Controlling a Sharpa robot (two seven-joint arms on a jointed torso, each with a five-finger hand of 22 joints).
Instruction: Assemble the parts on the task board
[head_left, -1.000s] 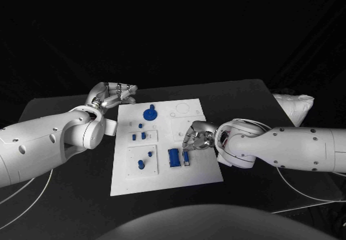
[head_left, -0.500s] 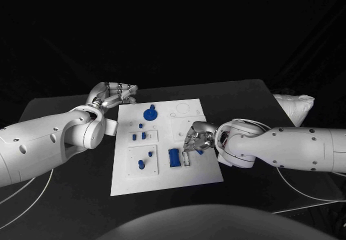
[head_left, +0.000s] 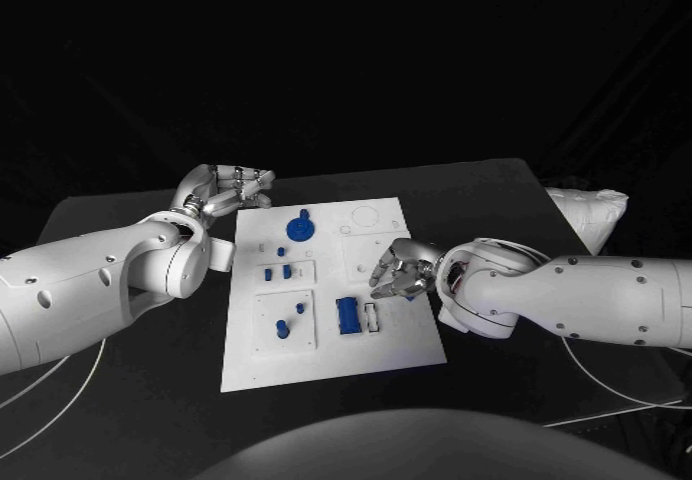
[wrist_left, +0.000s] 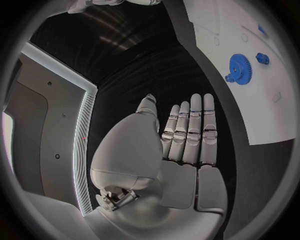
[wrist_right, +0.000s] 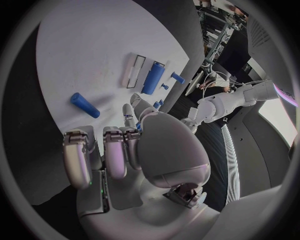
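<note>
On the task board (head_left: 329, 352) in the middle of the worktop, a blue gear (head_left: 299, 227), several small blue pegs (head_left: 287, 270) and a blue block (head_left: 348, 315) are seen seated, while the narrow slot (head_left: 372, 317) beside the block is empty and a blue cylinder (wrist_right: 84, 105) lies loose, so the assembly is judged partly done. The left hand (head_left: 219, 190) is held at the board's far corner with fingers straight and side by side, holding nothing. Compared with a second ago, the slot has lost its blue piece and the right hand (head_left: 401, 272) has barely moved, fingers (wrist_right: 116, 150) half curled; whether anything is pinched cannot be told.

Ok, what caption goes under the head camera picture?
Right robot hand hovers over the white task board, beside a blue block.
</note>
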